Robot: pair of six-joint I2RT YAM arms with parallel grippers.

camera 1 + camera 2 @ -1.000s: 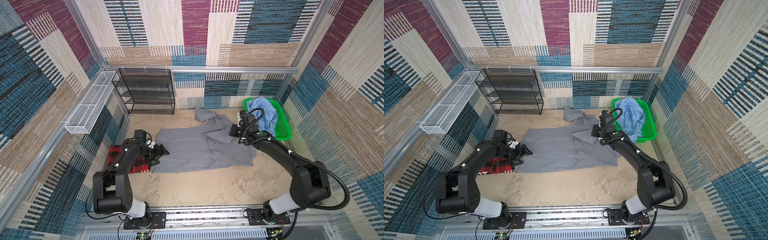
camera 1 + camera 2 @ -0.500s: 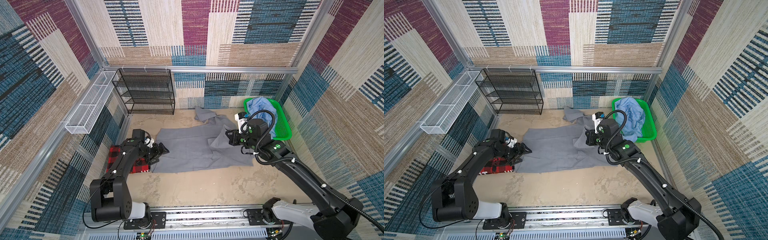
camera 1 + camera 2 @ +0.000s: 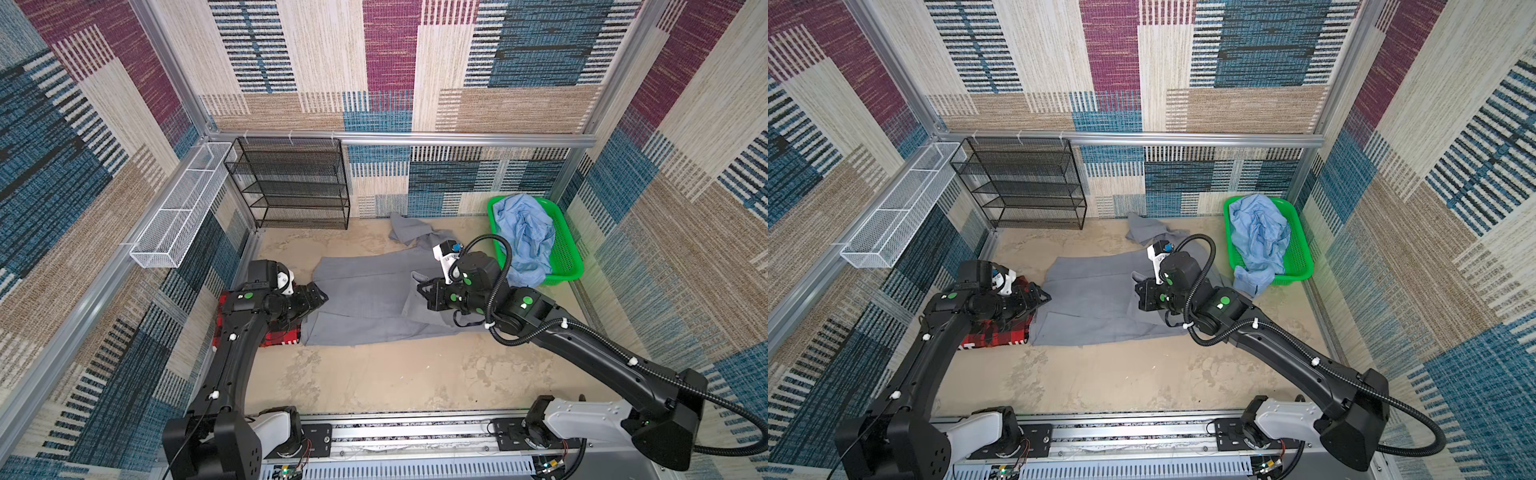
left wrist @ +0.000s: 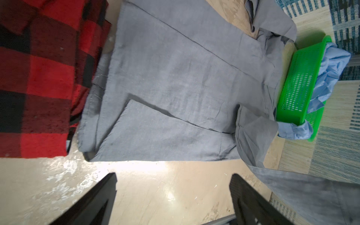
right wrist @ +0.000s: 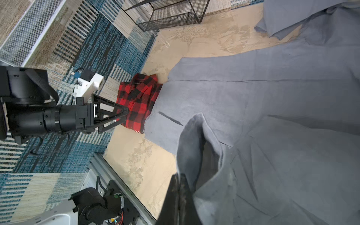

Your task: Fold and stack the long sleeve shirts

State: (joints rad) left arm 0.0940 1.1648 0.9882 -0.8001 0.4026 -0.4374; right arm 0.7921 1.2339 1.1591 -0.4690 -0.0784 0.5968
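The grey shirt lies spread across the middle of the table. My right gripper is shut on a raised fold of its right side, held over the shirt's body. At the grey shirt's left edge sits the folded red-and-black plaid shirt, partly hidden under my left arm. My left gripper hovers open beside the grey shirt's left hem, nothing between its fingers. The crumpled light blue shirt fills the green basket.
The green mesh basket stands at the back right, clear of the grey shirt's sleeve. A black wire rack stands against the back wall. A white wire basket hangs on the left wall. A metal rail runs along the front.
My right gripper has swung from beside the basket toward the middle, pulling the grey shirt's right side over its body. My left gripper has opened wider near the hem.
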